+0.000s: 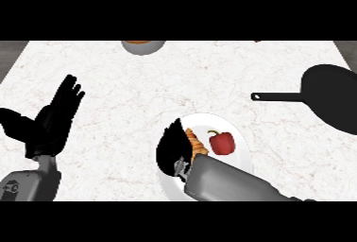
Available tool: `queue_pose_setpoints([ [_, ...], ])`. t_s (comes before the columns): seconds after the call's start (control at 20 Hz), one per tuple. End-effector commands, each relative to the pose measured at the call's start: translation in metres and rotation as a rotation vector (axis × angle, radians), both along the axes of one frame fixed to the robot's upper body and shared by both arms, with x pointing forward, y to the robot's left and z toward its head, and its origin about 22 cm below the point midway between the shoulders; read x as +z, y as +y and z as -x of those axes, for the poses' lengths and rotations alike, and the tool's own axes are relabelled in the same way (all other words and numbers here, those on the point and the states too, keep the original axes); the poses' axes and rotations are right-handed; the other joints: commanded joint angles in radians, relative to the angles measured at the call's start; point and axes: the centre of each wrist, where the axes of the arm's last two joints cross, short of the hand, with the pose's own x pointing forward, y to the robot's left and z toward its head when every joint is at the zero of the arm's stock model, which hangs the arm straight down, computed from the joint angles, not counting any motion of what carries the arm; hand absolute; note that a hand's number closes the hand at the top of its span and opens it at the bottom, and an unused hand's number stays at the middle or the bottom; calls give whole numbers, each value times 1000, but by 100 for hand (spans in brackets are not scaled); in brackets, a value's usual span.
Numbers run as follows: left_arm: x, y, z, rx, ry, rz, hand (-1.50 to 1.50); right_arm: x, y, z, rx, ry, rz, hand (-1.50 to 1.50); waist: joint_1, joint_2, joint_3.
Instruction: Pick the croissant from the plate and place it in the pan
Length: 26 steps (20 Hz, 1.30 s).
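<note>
One white plate [241, 156] lies on the one table [140, 94]. On the plate are two food items: one croissant [197, 144] (mostly covered by a robot hand) and one red bell pepper [222, 142]. There is one black pan [333, 97] with a single handle. One grey bowl [143, 46] shows at the far edge. Two robot hands appear: left [55, 120] and right [171, 146].
</note>
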Motion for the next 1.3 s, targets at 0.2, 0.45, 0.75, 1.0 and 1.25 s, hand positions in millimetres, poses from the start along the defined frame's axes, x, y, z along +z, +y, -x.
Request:
queue_pose_setpoints([
  [0.2, -4, -4, -7, 12, 2, 3, 0, -39, -3, 0, -27, 37, -17, -150, -3, 0, 0],
  [0.45, 0, -7, 4, 5, 4, -3, 0, -45, -2, -10, 28, 82, -23, 150, 2, 0, 0],
  [0.75, 9, -6, -3, -14, -11, -1, 0, -46, -5, -21, 74, 84, -69, 150, 4, 1, 0],
  [1.0, -3, -7, 12, -6, -9, 20, 0, -57, -18, -14, 74, 106, -116, 150, 3, -2, 0],
  [1.25, 8, 2, 0, 24, -22, 5, 0, -39, -18, -4, 126, -14, -238, 150, -6, -2, 0],
])
